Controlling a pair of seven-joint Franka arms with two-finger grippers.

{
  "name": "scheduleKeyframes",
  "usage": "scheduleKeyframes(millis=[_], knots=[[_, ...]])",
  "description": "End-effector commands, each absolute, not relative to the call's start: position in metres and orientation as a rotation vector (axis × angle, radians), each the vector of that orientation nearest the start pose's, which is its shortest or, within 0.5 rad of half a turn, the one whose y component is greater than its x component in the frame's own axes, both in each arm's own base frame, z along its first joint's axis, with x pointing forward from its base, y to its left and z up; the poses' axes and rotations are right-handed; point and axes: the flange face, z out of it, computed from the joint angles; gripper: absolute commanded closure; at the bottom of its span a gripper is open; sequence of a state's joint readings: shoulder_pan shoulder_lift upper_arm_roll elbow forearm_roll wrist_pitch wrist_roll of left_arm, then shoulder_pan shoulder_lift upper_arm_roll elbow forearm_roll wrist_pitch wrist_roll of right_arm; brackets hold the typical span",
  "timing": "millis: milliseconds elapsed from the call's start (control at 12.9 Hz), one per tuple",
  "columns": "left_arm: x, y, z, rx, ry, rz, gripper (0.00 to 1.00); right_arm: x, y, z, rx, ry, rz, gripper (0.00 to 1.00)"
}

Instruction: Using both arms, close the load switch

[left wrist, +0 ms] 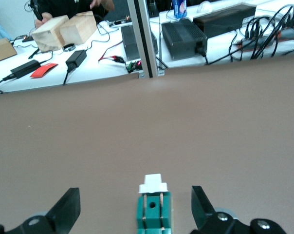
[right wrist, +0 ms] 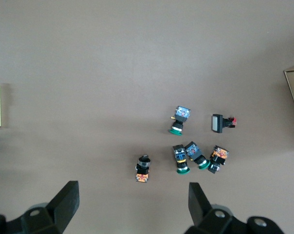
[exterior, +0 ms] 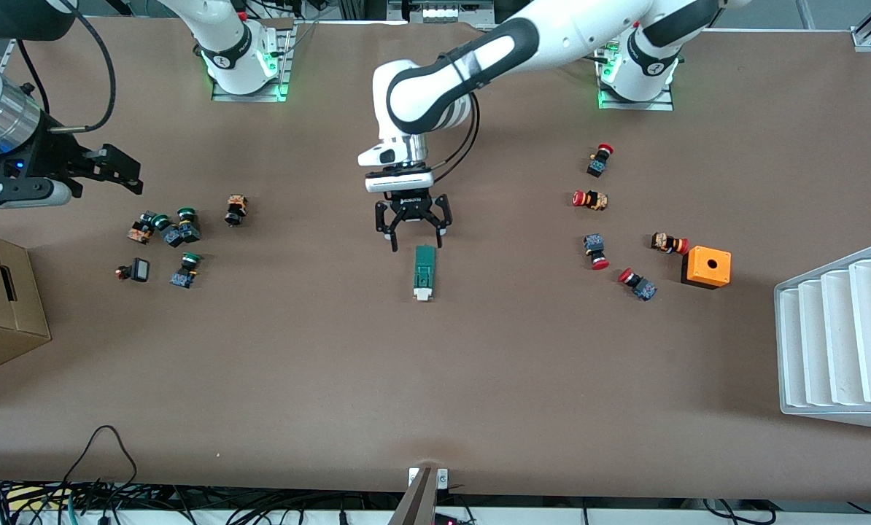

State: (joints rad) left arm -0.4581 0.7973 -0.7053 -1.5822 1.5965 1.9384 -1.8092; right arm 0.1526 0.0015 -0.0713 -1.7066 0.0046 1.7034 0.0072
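Only our left wrist view shows the load switch (left wrist: 154, 210) between the wide-spread fingers (left wrist: 65, 210) of the left gripper (exterior: 413, 232). In the front view the switch lies mid-table, white lever at six o'clock, bare table (exterior: 435, 379) around it. At nine o'clock the right gripper (exterior: 125, 171) hangs wide over the green-capped buttons (right wrist: 183, 158).

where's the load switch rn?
The load switch lies flat mid-table in the front view, just under the open left gripper, between the green-capped buttons and red-capped buttons.
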Motion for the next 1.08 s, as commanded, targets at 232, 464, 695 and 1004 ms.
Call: scheduleKeyframes(millis=[232,464,695,1004], knots=[[0.457,-0.555,0.393,-2.811,0.177,-0.854,0.00,0.570,0.048,0.571,-3.181,-0.152,0.080,0.00],[0.489,-0.523,0.438,-2.877,0.202,-0.657,0.00,0.573,0.048,0.589,-3.187,-0.151,0.029,0.00],[0.526,-0.469,0.476,-2.956,0.214,-0.492,0.00,0.575,0.058,0.594,-3.176,-0.167,-0.006,0.00],[0.568,-0.381,0.515,-3.040,0.182,-0.318,0.00,0.573,0.065,0.593,-3.182,-0.193,0.013,0.01]])
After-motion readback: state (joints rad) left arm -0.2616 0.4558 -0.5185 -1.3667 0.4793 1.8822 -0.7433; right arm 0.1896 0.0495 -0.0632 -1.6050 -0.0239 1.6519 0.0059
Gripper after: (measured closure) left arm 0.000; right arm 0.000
